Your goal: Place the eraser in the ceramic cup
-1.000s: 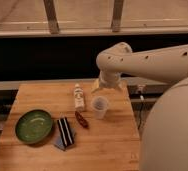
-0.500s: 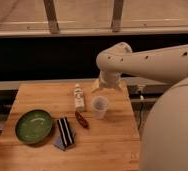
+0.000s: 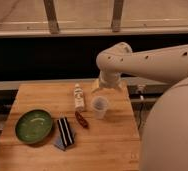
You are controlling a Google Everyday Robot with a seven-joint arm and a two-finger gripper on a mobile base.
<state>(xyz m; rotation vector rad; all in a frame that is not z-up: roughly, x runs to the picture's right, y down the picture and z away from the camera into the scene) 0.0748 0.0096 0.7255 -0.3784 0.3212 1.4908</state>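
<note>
While the eraser (image 3: 64, 131) lies on the near left of the worktop (image 3: 112, 145), apart from the cup (image 3: 100, 106), our gripper (image 3: 105, 86) hangs just beyond the cup, jaws released and empty. We judge the reach is yet to begin: next we must travel left and nearer, then descend onto the eraser.

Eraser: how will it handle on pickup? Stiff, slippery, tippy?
The eraser lies flat, partly on the blue sponge, so it probably won't roll but may rock when pinched. It looks rigid and likely light. The tool sits just beyond the ceramic cup, clear of the eraser.
</note>
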